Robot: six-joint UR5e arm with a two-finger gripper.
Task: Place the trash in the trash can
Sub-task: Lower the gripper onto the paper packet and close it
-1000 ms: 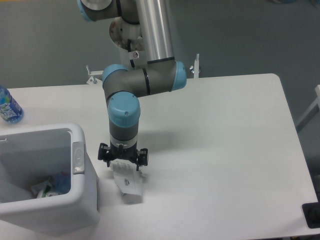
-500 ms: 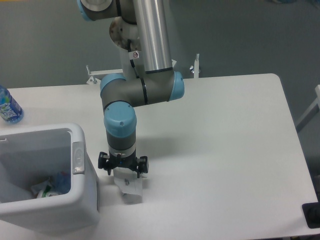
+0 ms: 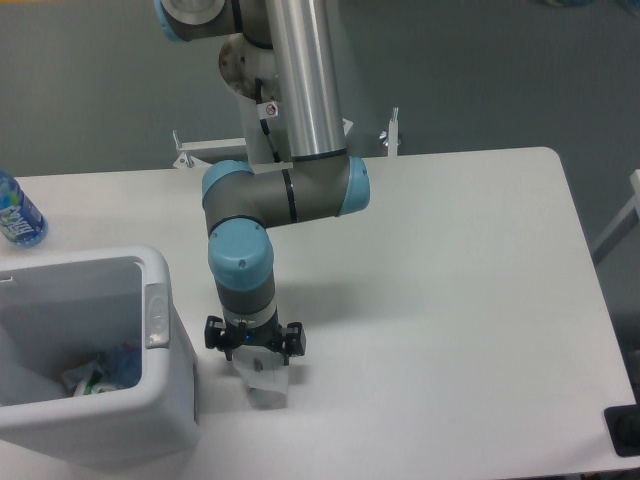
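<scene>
White paper packet (image 3: 265, 378) lies flat on the table (image 3: 450, 300) right under the gripper (image 3: 256, 352), jaws apart astride it I reckon, bin (image 3: 165, 400) just beside, and thin paper could slip the pinch.

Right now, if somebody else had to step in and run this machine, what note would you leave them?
Claw: lowered onto the white paper packet on the table; it has not gripped yet.
Trash can: at the table's front left, beside the packet, with some trash already inside.
Done: something is binned; it is too blurred to identify.
Left: grip the packet, lift it, drop it into the trash can.
</scene>
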